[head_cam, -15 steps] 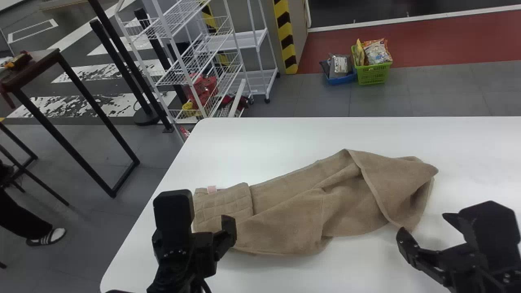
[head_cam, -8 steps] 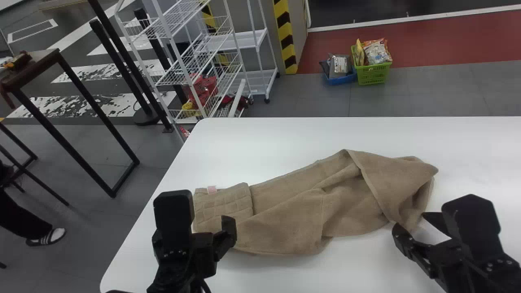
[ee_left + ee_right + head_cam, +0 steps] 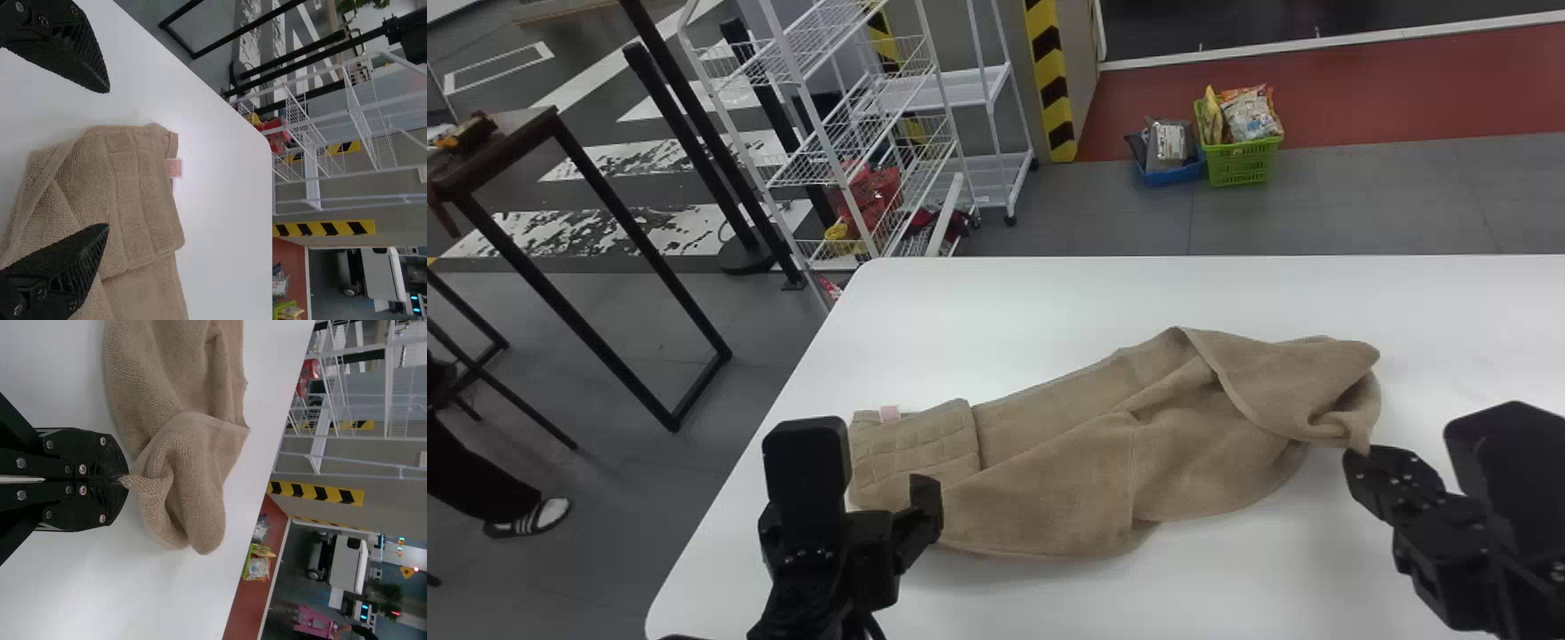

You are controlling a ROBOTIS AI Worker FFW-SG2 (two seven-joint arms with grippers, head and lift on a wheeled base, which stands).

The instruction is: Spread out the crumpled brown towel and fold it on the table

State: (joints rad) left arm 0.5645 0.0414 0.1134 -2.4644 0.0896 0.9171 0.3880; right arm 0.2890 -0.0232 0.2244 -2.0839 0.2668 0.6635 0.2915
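The brown towel point(image 3: 1067, 453) lies rumpled across the white table, its quilted band with a pink tag at the left end. Over the towel's left end, my left gripper point(image 3: 891, 498) stands open; in the left wrist view the same gripper point(image 3: 103, 160) has a wide gap between its fingers, the towel point(image 3: 133, 193) partly behind the lower one. At the towel's right near side, my right gripper point(image 3: 1371, 455) pinches a corner. The right wrist view has this gripper point(image 3: 125, 480) shut on the towel's pointed corner, with the cloth point(image 3: 193, 467) bunched just beyond.
The white table point(image 3: 996, 311) has its left edge beyond the left gripper. Past its far edge are a white wire rack point(image 3: 854, 160) and a green basket point(image 3: 1243, 162) on the floor. A dark-framed table point(image 3: 507, 133) stands off to the left.
My right gripper has shut on the towel's near right corner and shifted it a little right and away, bending the cloth there. The left arm has kept still.
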